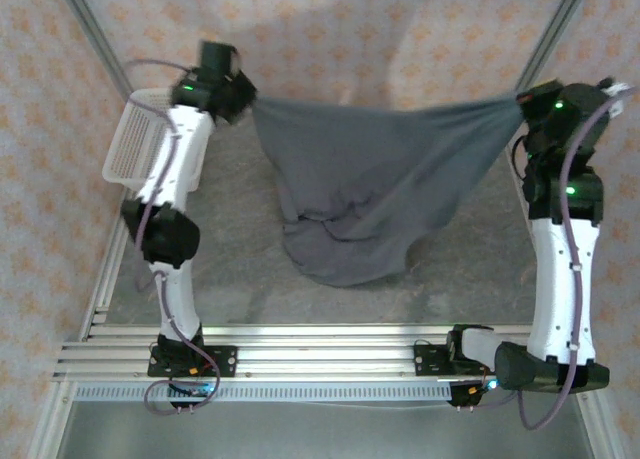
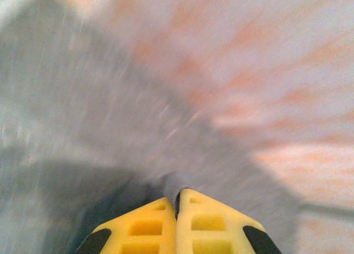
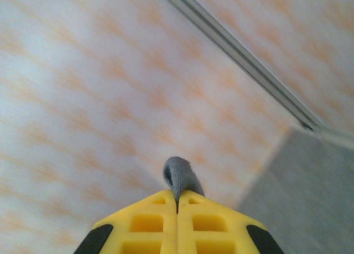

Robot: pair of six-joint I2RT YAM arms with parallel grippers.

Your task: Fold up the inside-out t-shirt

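The inside-out t-shirt (image 1: 370, 179), dark slate-grey, hangs stretched between both arms above the table, its lower part bunched and resting on the surface. My left gripper (image 1: 245, 99) is shut on the shirt's upper left corner. In the left wrist view a small fold of grey cloth (image 2: 171, 185) pokes out from between the yellow fingers (image 2: 144, 226) of the left gripper (image 2: 177, 201). My right gripper (image 1: 522, 101) is shut on the upper right corner. In the right wrist view a loop of grey cloth (image 3: 180, 176) sticks up from the closed right gripper (image 3: 177, 201).
A white mesh basket (image 1: 135, 144) stands at the left edge of the table, under the left arm. Aluminium frame posts (image 1: 90, 29) rise at the back corners, with patterned walls behind. The rail (image 1: 320, 344) runs along the near edge.
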